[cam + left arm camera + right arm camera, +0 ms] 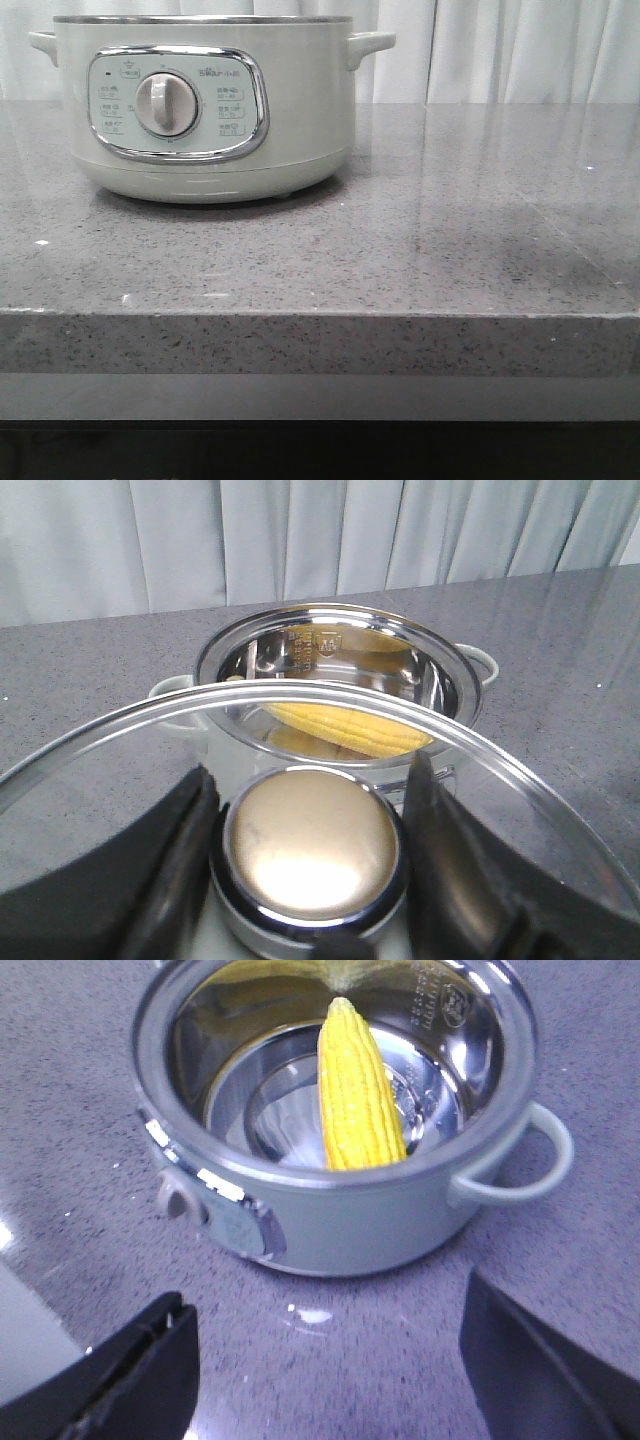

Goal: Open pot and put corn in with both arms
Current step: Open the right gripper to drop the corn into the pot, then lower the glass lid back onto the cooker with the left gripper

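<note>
Now corn (358, 1085) lies inside pot (340, 1220), apart from spread right fingers (140, 1370).

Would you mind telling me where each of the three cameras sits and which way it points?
Front view: low at the table edge, facing forward at the pot; no arm shows.
Left wrist view: on the left arm, above the held glass lid, looking down into the pot; left gripper fingers flank the knob.
Right wrist view: above the table, looking down at the corn inside; right gripper open.
Both wrist views share pot and corn.

bright even light, glare on the counter (480, 200).
</note>
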{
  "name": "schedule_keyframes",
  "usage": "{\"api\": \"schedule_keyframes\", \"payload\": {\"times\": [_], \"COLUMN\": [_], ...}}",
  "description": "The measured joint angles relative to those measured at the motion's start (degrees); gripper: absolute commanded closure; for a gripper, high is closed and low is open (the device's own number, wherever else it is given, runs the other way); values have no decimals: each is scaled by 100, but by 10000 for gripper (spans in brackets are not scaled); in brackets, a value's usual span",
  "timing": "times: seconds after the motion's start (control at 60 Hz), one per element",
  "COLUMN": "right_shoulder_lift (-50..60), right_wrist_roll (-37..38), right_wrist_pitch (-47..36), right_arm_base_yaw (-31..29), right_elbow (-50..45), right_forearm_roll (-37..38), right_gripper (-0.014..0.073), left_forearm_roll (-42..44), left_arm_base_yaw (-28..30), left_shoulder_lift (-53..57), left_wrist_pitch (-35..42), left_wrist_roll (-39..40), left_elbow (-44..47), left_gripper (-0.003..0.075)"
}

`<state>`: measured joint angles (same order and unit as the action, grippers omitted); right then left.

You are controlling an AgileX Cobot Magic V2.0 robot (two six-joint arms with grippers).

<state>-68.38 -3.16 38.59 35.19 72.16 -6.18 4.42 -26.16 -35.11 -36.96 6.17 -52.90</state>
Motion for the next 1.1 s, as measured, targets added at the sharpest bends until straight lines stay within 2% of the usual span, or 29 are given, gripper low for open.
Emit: {"api": "schedule_keyframes", "payload": {"times": [0.383,0.516,0.733,0.866,1.099], "right_shoulder_lift": [2324,2742,2861,2861,2861], "right_wrist_roll": [0,0,0,0,0], "right_wrist_pitch": [-368,-450,-537,-537,-550], "right_arm_base_yaw": [0,0,0,0,0], "right_elbow": [-1760,-2104,-2145,-2145,-2145], "right_forearm_roll": [-8,-8,-12,-12,-12], "right_gripper": [33,33,33,33,33], "left_forearm_roll": [0,0,0,-94,-254], "left_arm_base_yaw": [0,0,0,0,0], "left_shoulder_lift": [0,0,-26,-228,-1054], "left_wrist_pitch": [0,0,45,405,1649], "left_wrist_roll": [0,0,0,0,0], "left_elbow": [0,0,0,0,-24], "left_gripper": [574,574,574,574,574]}}
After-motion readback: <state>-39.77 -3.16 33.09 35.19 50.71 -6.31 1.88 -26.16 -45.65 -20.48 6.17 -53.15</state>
